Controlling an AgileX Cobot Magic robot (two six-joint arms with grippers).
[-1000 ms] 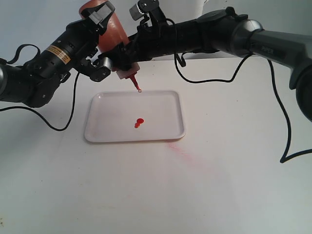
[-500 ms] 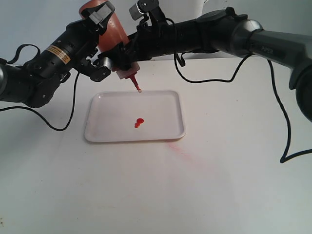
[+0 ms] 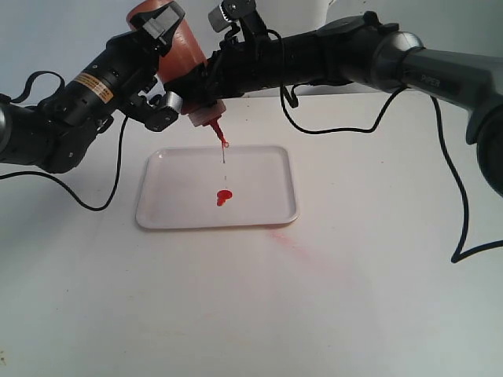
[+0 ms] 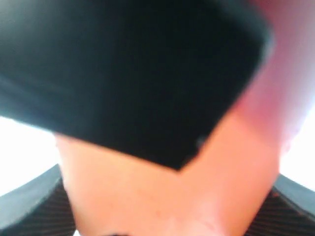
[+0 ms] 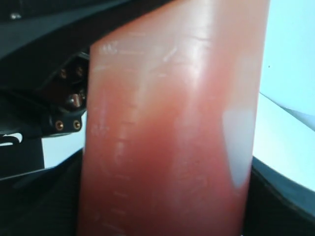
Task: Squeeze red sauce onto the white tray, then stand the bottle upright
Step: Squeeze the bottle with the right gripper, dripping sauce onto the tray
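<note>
The bottle (image 3: 179, 49) of orange-red sauce hangs tilted with its nozzle (image 3: 218, 133) pointing down over the far edge of the white tray (image 3: 173, 196). A thin thread of sauce runs from the nozzle to the red sauce (image 3: 223, 197), a small glossy blob in the tray's middle. My left gripper (image 3: 163, 69) is shut on the bottle's upper body. My right gripper (image 3: 203, 88) is shut on the bottle near its neck, pressing it. The bottle (image 4: 162, 196) fills the left wrist view, and the bottle (image 5: 172, 137) fills the right wrist view between dark fingers (image 5: 280, 196).
A faint pink smeared streak (image 3: 295, 243) marks the table just in front of the tray's near right corner. Black cables (image 3: 460, 196) loop over the table on both sides. A white object (image 3: 330, 16) stands behind the arms.
My right gripper has closed in on the bottle. A thin thread of sauce now falls from the nozzle to the blob. Both arms have stayed in place.
</note>
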